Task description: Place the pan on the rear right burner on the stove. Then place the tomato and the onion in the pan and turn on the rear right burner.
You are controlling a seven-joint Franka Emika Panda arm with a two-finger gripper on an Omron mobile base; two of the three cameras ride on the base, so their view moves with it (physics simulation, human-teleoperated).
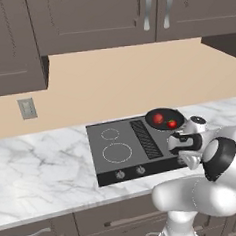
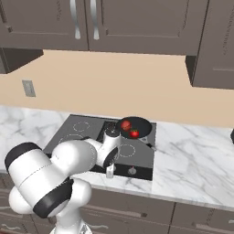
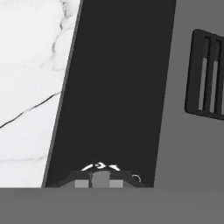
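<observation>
The black pan (image 1: 164, 119) (image 2: 137, 126) sits at the rear right of the stove (image 1: 99, 141) (image 2: 68, 132), covering the rear right burner. Inside it lie the tomato (image 1: 172, 123) (image 2: 134, 133), bright red with green, and the duller red onion (image 1: 158, 118) (image 2: 125, 124). My gripper (image 2: 109, 172) (image 3: 101, 180) reaches down to the stove's black front strip. It is shut on a small knob (image 3: 101, 175) there, with white marks around it.
A second knob (image 2: 132, 171) sits just right of the held one, and two more (image 1: 120, 174) show on the left half. The vent grille (image 1: 145, 138) (image 3: 205, 74) runs down the middle. Marble counter (image 1: 38, 166) (image 2: 196, 169) lies on both sides, with cabinets overhead.
</observation>
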